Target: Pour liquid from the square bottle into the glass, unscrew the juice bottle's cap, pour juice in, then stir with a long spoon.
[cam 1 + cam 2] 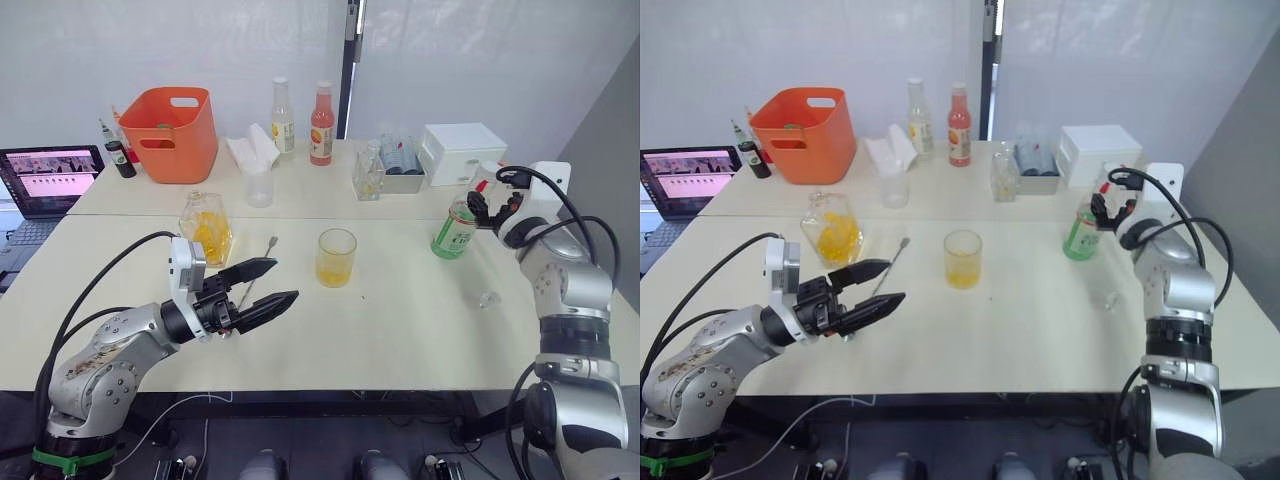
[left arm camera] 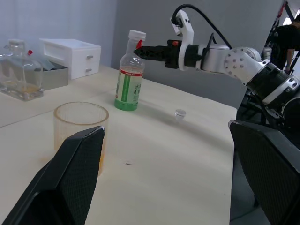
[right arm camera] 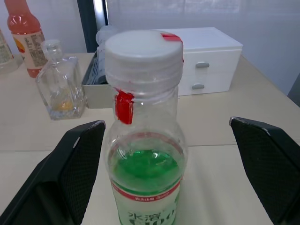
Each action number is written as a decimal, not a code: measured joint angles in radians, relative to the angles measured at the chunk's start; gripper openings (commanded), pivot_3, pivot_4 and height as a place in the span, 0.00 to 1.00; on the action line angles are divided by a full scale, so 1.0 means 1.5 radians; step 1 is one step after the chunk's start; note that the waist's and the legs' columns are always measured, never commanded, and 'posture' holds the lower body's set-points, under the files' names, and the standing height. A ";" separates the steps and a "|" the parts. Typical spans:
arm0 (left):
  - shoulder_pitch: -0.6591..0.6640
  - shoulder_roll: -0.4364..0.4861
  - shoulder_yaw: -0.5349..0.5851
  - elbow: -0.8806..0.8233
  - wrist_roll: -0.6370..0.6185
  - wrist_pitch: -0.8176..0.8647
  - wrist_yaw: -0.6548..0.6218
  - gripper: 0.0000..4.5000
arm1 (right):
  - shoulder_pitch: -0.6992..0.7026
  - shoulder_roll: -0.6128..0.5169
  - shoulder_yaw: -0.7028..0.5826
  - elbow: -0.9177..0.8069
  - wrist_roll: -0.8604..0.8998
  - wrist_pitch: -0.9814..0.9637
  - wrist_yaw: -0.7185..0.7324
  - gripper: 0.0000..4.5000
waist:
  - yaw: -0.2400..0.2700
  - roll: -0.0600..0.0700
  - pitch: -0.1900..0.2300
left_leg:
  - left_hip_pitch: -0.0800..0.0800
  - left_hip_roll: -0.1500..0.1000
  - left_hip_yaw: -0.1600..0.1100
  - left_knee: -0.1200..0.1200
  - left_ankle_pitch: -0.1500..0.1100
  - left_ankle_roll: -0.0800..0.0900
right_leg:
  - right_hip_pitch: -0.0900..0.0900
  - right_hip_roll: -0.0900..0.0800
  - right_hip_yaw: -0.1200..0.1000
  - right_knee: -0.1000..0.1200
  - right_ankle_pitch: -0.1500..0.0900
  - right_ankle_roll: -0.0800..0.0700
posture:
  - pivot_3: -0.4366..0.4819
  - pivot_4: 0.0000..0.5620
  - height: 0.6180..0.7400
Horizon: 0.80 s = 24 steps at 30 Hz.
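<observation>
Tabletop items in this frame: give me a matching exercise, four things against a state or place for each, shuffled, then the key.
Things:
1. glass
2. green bottle
3. long spoon
4. orange bucket

States or places:
A. lying flat on the table beside the left gripper
B. upright, white cap on, between the open fingers of the right gripper
C. at the back of the table, near the laptop
D. mid-table, some orange liquid in it

Pairs: 1-D, 2-B, 3-A, 4-C
</observation>
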 measured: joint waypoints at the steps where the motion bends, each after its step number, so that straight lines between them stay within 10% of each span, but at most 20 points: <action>1: -0.001 0.000 -0.004 -0.002 0.000 0.004 0.001 1.00 | -0.009 0.002 0.003 0.018 -0.004 -0.011 0.003 1.00 | 0.000 0.000 0.000 | 0.000 0.000 0.000 0.000 0.000 0.000 | 0.000 0.000 0.000 0.000 0.000 0.000 | 0.48 0.27 0.79; 10: -0.012 -0.002 -0.014 -0.008 0.000 0.006 0.004 1.00 | -0.089 0.012 0.017 0.168 -0.029 -0.094 0.019 1.00 | 0.001 0.000 0.000 | 0.000 0.000 0.000 0.000 0.000 0.000 | 0.000 0.000 0.000 0.000 0.000 0.000 | 0.48 0.27 0.79; 19: -0.006 -0.002 -0.016 -0.011 -0.001 0.006 0.007 1.00 | -0.112 0.012 0.017 0.236 -0.038 -0.136 0.028 0.37 | 0.000 0.000 0.000 | 0.000 0.000 0.000 0.000 0.000 0.000 | 0.000 0.000 0.000 0.000 0.000 0.000 | 0.48 0.27 0.79; 24: -0.002 -0.002 -0.016 -0.011 -0.001 0.006 0.007 1.00 | -0.112 0.012 0.016 0.238 -0.038 -0.140 0.032 0.31 | -0.001 0.000 0.000 | 0.000 0.000 0.000 0.000 0.000 0.000 | 0.000 0.000 0.000 0.000 0.000 0.000 | 0.48 0.27 0.79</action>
